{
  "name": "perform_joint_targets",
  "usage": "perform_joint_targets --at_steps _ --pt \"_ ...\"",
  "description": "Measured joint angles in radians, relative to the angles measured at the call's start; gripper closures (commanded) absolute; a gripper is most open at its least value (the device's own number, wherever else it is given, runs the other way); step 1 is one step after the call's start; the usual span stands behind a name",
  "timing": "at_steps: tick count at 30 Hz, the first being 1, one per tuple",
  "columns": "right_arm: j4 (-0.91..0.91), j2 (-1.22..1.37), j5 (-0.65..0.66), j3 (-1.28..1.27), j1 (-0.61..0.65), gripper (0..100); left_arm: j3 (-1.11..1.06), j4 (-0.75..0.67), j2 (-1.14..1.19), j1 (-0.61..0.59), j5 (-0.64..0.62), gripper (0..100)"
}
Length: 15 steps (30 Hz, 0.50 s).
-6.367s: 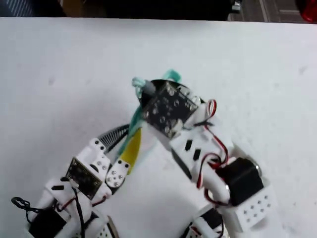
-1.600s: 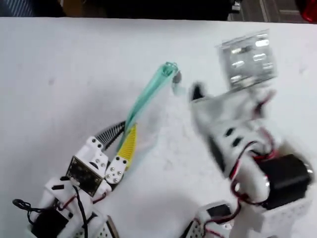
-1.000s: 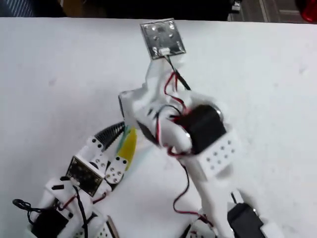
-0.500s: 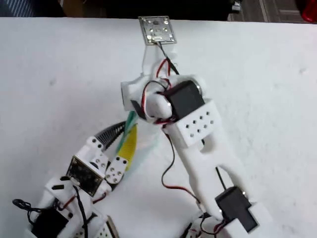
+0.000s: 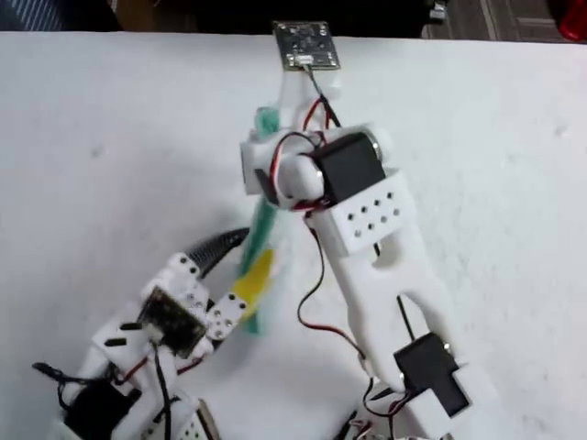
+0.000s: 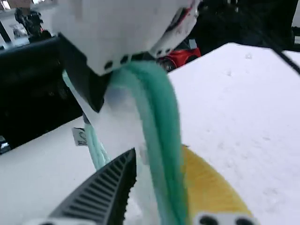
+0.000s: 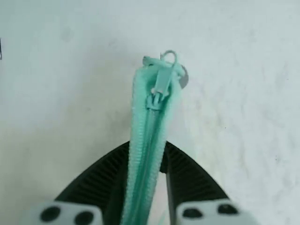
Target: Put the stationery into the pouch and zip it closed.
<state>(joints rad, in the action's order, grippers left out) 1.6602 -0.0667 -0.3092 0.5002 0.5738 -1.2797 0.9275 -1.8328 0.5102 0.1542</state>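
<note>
Both arms wear white printed-plastic shells. The right arm (image 5: 390,284) carries two black servo blocks (image 5: 348,170). It has a white bracket (image 5: 371,215) dotted with rows of small round holes, and thin red wires (image 5: 316,115) and a black lead (image 5: 314,280) loop along it. A small square dark grey circuit board (image 5: 307,44) caps its far end. The right pincer (image 7: 147,147) has two black ribbed fingers (image 7: 101,180) on white mounts (image 7: 70,213) with dark screw holes. The left arm (image 5: 119,348) bears a dark camera board (image 5: 170,313) and a looping black cable (image 5: 50,374). The left pincer (image 5: 240,261) pairs one black ribbed finger (image 6: 101,192) with one smooth yellow finger (image 6: 211,187).
</note>
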Motion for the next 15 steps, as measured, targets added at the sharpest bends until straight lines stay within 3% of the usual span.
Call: perform_joint_targets --at_steps 8,15 --pt "-0.149 0.000 0.009 0.084 0.005 98.1 0.141 0.206 0.000 -0.008 -0.040 77" --pt "-0.147 0.000 0.012 0.078 -0.014 98.1 0.279 0.330 0.000 -0.009 -0.040 77"
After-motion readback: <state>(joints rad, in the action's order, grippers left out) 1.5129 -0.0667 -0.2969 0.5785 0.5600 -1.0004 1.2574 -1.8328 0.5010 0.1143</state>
